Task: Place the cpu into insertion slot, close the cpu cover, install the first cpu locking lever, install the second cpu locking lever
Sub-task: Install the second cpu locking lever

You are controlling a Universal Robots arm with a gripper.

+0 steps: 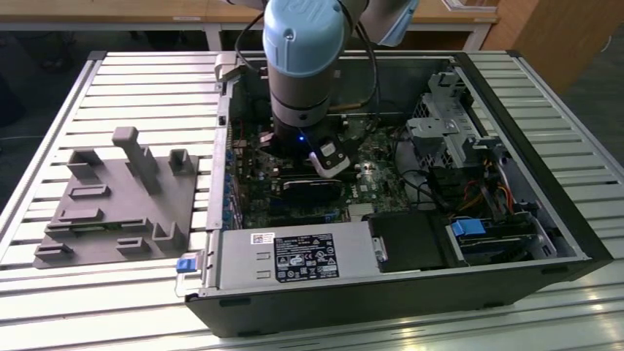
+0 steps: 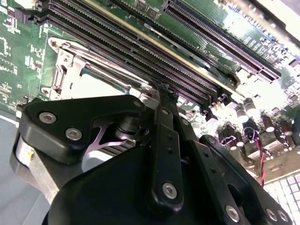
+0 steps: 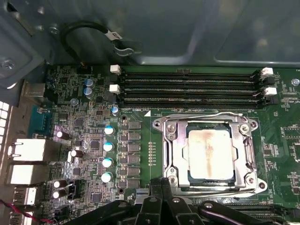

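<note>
The cpu (image 3: 209, 153) sits in the insertion slot (image 3: 176, 154), with the cpu cover (image 3: 245, 151) shut over it. The gripper (image 3: 161, 183) hangs just beside the slot's 6 o'clock edge in the first wrist view, jaws pressed together on nothing, inside the computer case (image 1: 546, 212).

Exterior high overview; both wrist views close, perhaps sharing the insertion slot (image 3: 209, 153).
</note>
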